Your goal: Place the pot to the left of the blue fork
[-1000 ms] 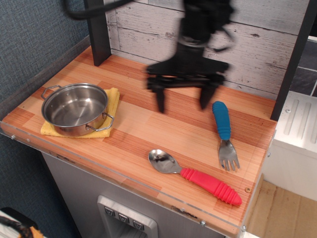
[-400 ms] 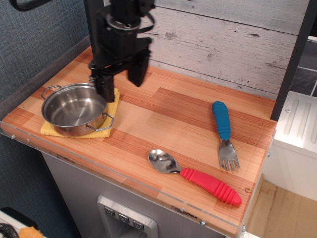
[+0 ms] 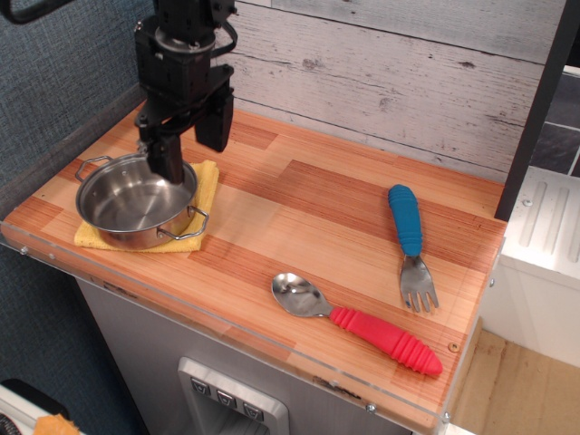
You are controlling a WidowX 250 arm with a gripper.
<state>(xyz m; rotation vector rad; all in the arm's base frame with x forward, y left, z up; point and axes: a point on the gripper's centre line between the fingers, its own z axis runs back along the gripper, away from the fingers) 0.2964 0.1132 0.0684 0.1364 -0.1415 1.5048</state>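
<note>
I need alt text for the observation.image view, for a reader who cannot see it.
A black robot gripper, jaws open, hangs over the far rim of a steel pot sitting on a yellow cloth at the left of a wooden counter. To the right lie a blue fork and a red-handled spoon.

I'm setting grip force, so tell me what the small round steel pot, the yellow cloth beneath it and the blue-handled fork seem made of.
The small round steel pot: polished stainless steel by its mirror-like inside, with thin wire handles.
The yellow cloth: apparently a soft matte fabric or sponge cloth.
The blue-handled fork: thick blue handle, probably plastic or rubber with a dull sheen; shiny metal tines.
</note>
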